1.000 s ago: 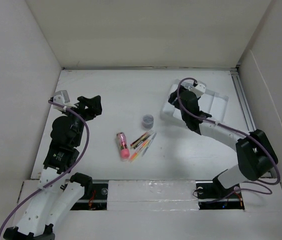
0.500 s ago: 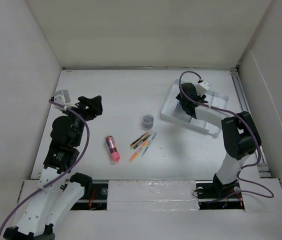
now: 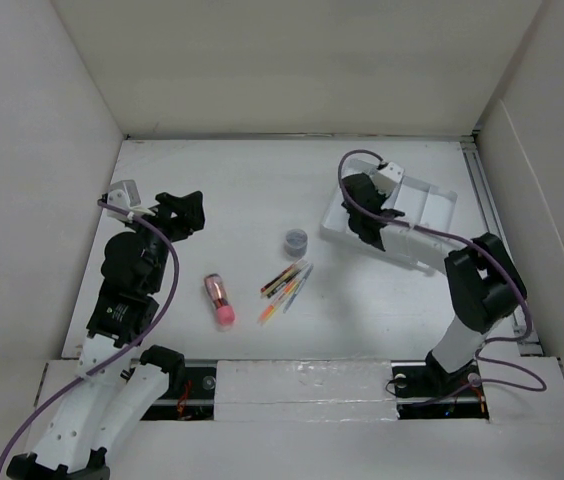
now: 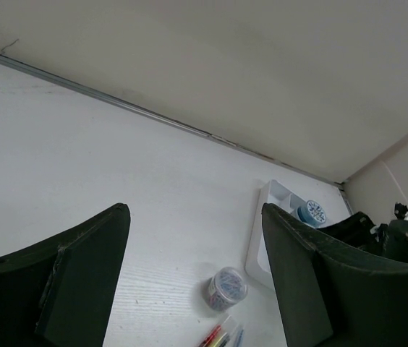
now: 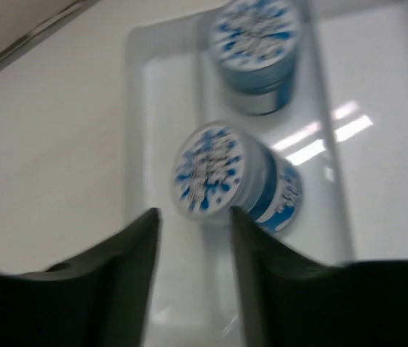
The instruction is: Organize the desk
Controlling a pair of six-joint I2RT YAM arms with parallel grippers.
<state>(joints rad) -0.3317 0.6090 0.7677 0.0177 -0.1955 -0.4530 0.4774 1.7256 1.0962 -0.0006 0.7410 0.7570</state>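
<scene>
The white desk (image 3: 232, 180) holds a pink-capped tube (image 3: 220, 299), a loose bunch of coloured pens (image 3: 285, 284) and a small clear jar of paper clips (image 3: 296, 241) in its middle. The jar of paper clips (image 4: 226, 288) shows again below my left gripper (image 4: 195, 217), which hangs open and empty over the desk's left side. My right gripper (image 5: 193, 217) stands open over the white tray (image 3: 432, 205). Just beyond its fingertips a blue-and-white tub (image 5: 222, 173) lies tilted in a tray compartment, with nothing between the fingers. A second tub (image 5: 256, 32) stands farther in.
White walls close in the desk on the left, back and right. A metal rail (image 3: 487, 200) runs along the right edge beside the tray. The left arm's body (image 3: 127, 280) stretches along the left side. The tray's near corner (image 4: 265, 231) is right of the jar.
The pink-capped tube has rolled to the left, away from the pens. My right gripper has shifted over the tray and its fingers have come a little closer together. The left arm is still.
</scene>
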